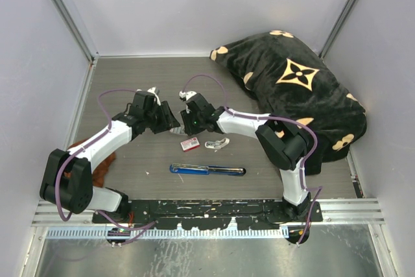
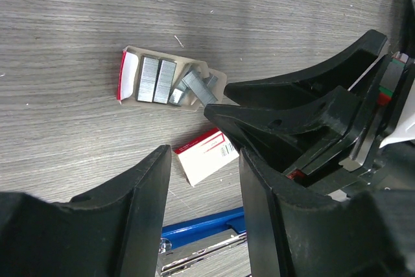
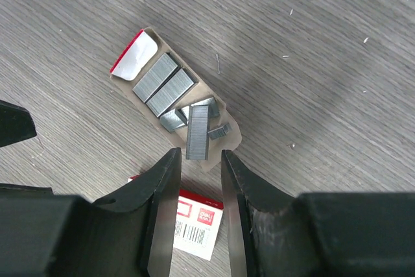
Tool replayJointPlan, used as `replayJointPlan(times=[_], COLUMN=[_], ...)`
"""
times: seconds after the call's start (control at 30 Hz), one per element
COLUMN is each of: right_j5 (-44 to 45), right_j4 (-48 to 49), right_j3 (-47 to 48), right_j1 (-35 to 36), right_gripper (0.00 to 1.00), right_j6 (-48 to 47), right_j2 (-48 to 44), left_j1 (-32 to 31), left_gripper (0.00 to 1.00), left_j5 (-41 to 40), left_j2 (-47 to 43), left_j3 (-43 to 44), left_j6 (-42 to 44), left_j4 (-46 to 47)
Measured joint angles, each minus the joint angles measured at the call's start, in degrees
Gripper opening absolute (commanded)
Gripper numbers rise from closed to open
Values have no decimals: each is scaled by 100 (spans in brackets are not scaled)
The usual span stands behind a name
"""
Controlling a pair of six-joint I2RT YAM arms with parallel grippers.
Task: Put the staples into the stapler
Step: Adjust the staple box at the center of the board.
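Several silvery staples blocks lie in an open cardboard tray (image 3: 227, 135), also seen in the left wrist view (image 2: 217, 79). One staples block (image 3: 197, 132) lies slanted over the others, its near end just between my right fingertips. My right gripper (image 3: 201, 155) is open over it, with a gap on both sides. My left gripper (image 2: 204, 154) is open and empty, hovering beside the tray to the left of the red-and-white box (image 2: 209, 154). The blue stapler (image 1: 207, 170) lies opened flat on the table, nearer the arm bases. From above, both grippers, left (image 1: 171, 121) and right (image 1: 187, 123), meet over the tray.
The red-and-white staple box (image 1: 190, 144) lies between tray and stapler. A small white oblong piece (image 1: 217, 143) lies to its right. A black patterned cushion (image 1: 292, 89) fills the back right. A brown cloth (image 1: 98, 168) lies under the left arm. Walls enclose the table.
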Motion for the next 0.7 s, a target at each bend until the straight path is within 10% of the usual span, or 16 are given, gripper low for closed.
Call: replayJointPlan(times=[0.7], right_j5=[555], right_j4=[-87], right_j3=[55], right_j1=[295], right_gripper=[43], right_j6=[-81], right_j2=[0], left_j1=[0], left_gripper=[49], left_j5=[-44], left_j2=[0], left_j3=[-2], left_j6=[15], left_j4=[0])
